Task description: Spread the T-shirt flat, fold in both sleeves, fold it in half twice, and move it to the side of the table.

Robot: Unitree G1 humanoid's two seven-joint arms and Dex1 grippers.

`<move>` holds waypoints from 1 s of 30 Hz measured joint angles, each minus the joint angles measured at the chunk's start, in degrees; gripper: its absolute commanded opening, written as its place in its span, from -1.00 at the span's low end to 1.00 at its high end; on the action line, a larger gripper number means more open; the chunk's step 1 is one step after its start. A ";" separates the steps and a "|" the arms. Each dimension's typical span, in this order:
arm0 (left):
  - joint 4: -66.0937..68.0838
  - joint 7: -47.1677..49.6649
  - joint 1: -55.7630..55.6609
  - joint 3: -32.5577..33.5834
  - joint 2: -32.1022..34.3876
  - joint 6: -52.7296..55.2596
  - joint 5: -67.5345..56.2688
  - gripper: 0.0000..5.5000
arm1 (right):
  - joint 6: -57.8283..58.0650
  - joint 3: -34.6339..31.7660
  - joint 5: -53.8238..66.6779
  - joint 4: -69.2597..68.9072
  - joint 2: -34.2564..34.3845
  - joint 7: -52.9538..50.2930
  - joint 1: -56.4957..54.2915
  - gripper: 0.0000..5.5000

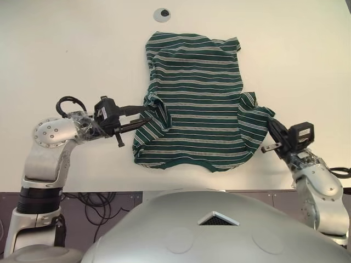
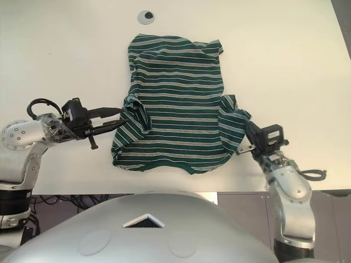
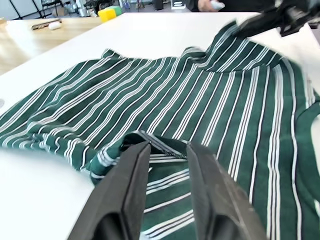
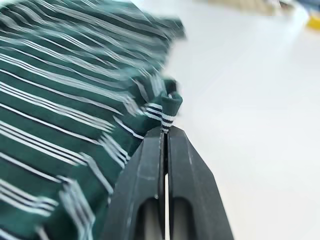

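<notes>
No legible text, labels or numbers.

place: lab or workroom | cues: large white table (image 1: 307,66); loose cables (image 1: 98,204) beneath it; wooden desk (image 3: 30,45) beyond

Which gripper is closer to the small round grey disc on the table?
Left. The left gripper is at one sleeve of the green striped T-shirt, nearly in line with the small round grey disc; the right gripper pinches the opposite sleeve, farther across.

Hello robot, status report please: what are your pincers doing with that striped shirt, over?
Left pincer open, straddling left sleeve. Right pincer shut on right sleeve. T-shirt spread, left sleeve folded in, right not yet. Small round disc beyond it, not touching.
</notes>
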 measured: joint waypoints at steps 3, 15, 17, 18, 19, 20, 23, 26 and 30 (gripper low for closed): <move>1.14 -0.42 0.03 -0.90 -0.15 -0.35 0.09 -0.54 | -1.69 8.17 -8.19 -0.96 -2.02 0.90 -1.14 -1.00; 3.60 -0.99 0.32 -1.27 -0.62 -2.46 0.21 -0.43 | 1.82 23.90 -24.97 1.71 -5.49 4.20 -6.21 -0.77; 3.53 -0.59 0.51 -1.31 -0.84 -2.62 0.66 -0.32 | 2.94 22.75 -23.39 0.10 -5.48 5.19 -5.15 -0.64; 3.52 0.12 0.84 -1.36 -0.96 -2.86 1.32 -0.27 | 3.40 22.15 -21.51 -1.66 -5.50 6.05 -4.19 -0.57; 3.36 0.41 1.39 -1.35 -1.03 -3.46 1.52 -0.20 | 3.65 21.75 -19.19 -3.49 -5.47 7.21 -3.02 -0.50; 2.73 0.48 2.40 -1.30 -1.09 -4.14 1.82 -0.15 | 3.84 20.64 -16.03 -6.55 -5.52 8.59 -1.37 -0.43; 3.32 3.01 4.43 -0.12 -0.78 -11.75 7.74 0.02 | 3.74 16.16 -8.34 -13.04 -8.19 12.38 3.72 -0.25; 7.12 5.37 6.18 1.19 1.33 -21.88 15.24 0.19 | 1.00 9.71 -1.88 -18.38 -11.56 15.93 10.85 -0.06; 7.79 4.84 11.55 3.48 3.72 -26.35 16.09 0.38 | -6.99 -1.29 -2.41 -14.61 -16.15 19.62 18.68 0.17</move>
